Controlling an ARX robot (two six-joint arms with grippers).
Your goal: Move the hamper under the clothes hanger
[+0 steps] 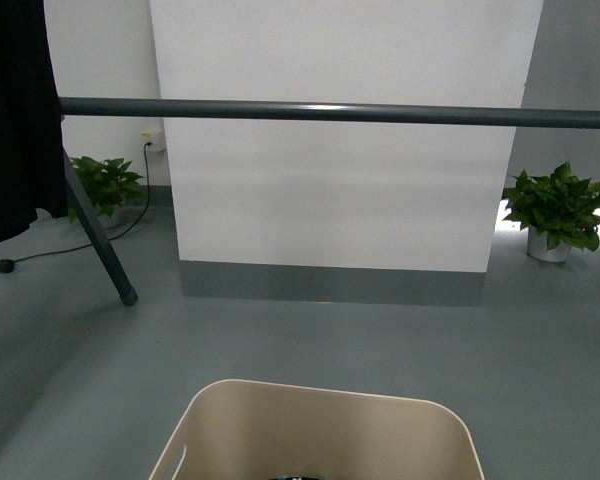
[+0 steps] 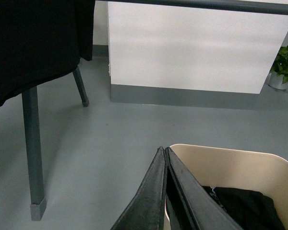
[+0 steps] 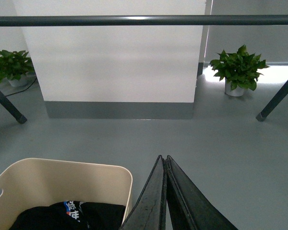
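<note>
Grey floor [image 1: 300,340]; both grippers [image 2: 165,151] [image 3: 163,159] closed beside hamper [image 1: 320,420].

Two potted plants [image 1: 558,210] [image 1: 102,185] flank a white pillar [image 1: 340,150].

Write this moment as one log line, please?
hamper: short of clothes hanger | left gripper: shut | right gripper: shut

The front view looks forward over the hamper [image 1: 320,430]; both wrist views, seemingly lower, share it and the hanger bar [image 3: 144,20].
</note>
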